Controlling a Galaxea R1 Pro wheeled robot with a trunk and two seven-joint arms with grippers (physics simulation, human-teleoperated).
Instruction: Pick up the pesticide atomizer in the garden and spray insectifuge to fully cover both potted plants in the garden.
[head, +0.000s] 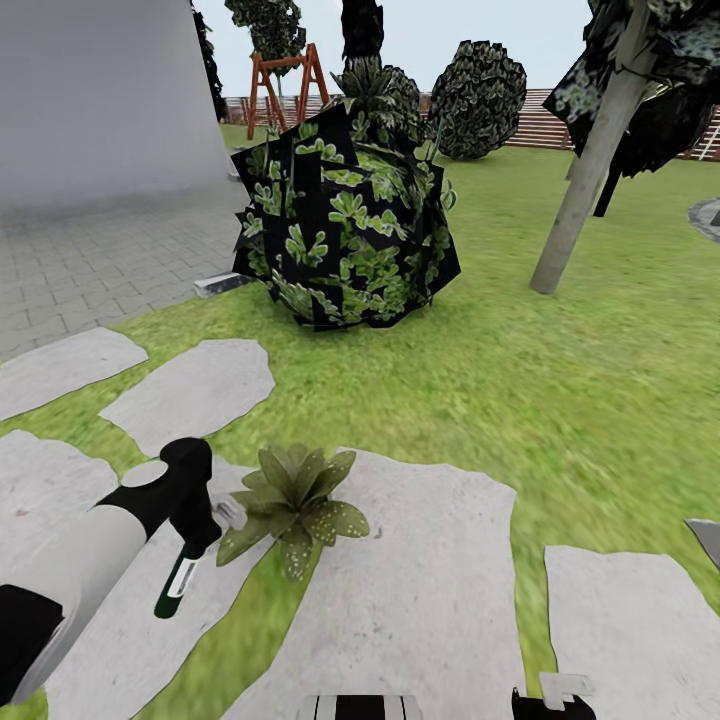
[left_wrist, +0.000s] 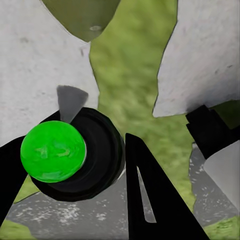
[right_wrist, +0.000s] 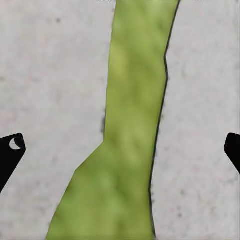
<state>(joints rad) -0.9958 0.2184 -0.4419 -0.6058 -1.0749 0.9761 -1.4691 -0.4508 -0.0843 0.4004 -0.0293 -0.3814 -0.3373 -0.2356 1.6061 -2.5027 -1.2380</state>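
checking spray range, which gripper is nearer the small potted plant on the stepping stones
Left. The left gripper, holding the atomizer, sits right beside the potted plant. The right gripper is at the frame's bottom edge, well away from it.

lawn (head: 560, 380), stepping stones (head: 420, 600), fence (head: 545, 125)

The stepping stones (head: 420, 590) look like rough, matt grey stone. The atomizer (left_wrist: 70, 152) has a glossy green plastic cap and shiny black body. The fence (head: 545, 125) looks wooden.
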